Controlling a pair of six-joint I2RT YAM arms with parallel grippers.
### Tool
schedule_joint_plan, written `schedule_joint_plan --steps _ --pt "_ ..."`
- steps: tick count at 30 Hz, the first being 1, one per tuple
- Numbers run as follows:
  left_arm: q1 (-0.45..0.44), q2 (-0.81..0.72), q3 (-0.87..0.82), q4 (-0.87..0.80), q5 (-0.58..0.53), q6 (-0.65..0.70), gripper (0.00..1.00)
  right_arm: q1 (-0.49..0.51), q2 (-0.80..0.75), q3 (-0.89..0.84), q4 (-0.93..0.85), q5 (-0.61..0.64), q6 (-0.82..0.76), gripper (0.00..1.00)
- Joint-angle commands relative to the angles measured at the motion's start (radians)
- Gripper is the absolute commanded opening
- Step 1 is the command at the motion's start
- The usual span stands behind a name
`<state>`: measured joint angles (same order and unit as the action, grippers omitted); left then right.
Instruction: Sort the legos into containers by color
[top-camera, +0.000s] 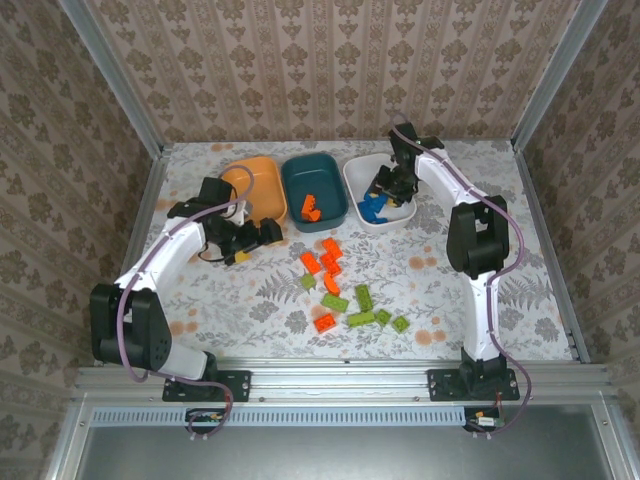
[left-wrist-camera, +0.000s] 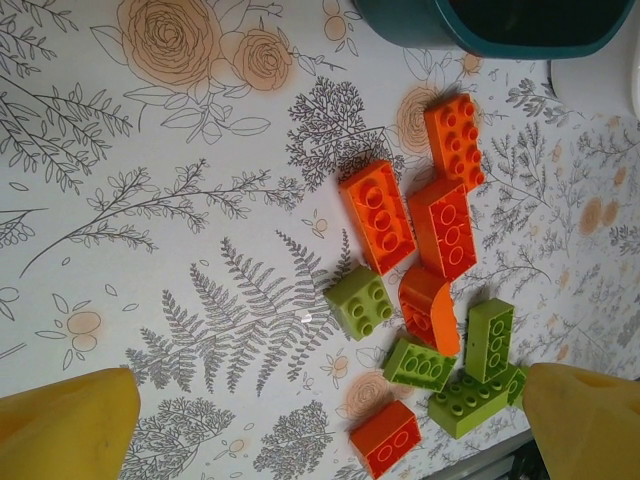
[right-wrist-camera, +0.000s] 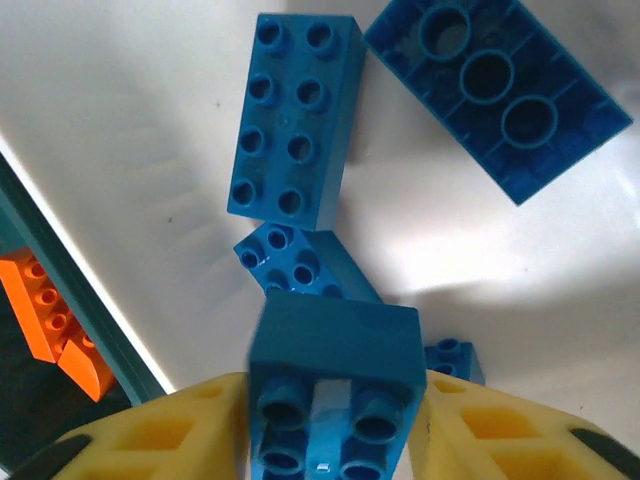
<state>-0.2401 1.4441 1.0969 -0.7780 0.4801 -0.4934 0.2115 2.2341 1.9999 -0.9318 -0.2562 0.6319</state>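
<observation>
The right gripper (right-wrist-camera: 335, 425) hangs in the white bowl (top-camera: 357, 178) with a blue brick (right-wrist-camera: 335, 345) between its yellow fingers; whether they clamp it I cannot tell. The left gripper (top-camera: 262, 235) gapes wide and empty above the table (top-camera: 200, 300), beside the orange bowl (top-camera: 262, 170). The teal bowl (top-camera: 293, 185) holds two orange bricks (top-camera: 310, 208). Loose orange and green legos (top-camera: 331, 247) lie near the table's middle.

Top view: bright, even, diffuse light. The arms (top-camera: 170, 250) cast only faint, soft shadows on the tabletop (top-camera: 250, 290).
Left wrist view: orange and green bricks (left-wrist-camera: 440, 230) sharp; left hand (left-wrist-camera: 320, 440) fingers (left-wrist-camera: 60, 425) out of focus at the bottom corners.
Right wrist view: broad glare on the white bowl (right-wrist-camera: 130, 120) floor; nearest blue brick (right-wrist-camera: 335, 345) blurred.
</observation>
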Motion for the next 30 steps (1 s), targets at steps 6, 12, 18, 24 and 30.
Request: schedule_joint_plan --steps 6,12,18,24,30 --pt "0.007 -0.005 -0.004 -0.006 -0.003 -0.004 1.00 -0.009 -0.023 0.068 -0.069 -0.002 -0.030 0.58" --pt "-0.013 0.045 0.048 0.017 0.004 0.004 1.00 -0.003 -0.191 -0.024 -0.131 0.012 -0.103 0.59" --pt "-0.052 0.117 0.081 0.061 0.028 -0.008 1.00 0.049 -0.434 -0.411 -0.195 0.018 -0.198 0.63" --pt "-0.086 0.193 0.123 0.080 0.048 -0.005 1.00 0.156 -0.650 -0.754 -0.242 0.047 -0.076 0.69" --pt "-0.118 0.263 0.184 0.079 0.069 0.002 1.00 0.263 -0.780 -0.988 -0.146 0.011 0.083 0.70"
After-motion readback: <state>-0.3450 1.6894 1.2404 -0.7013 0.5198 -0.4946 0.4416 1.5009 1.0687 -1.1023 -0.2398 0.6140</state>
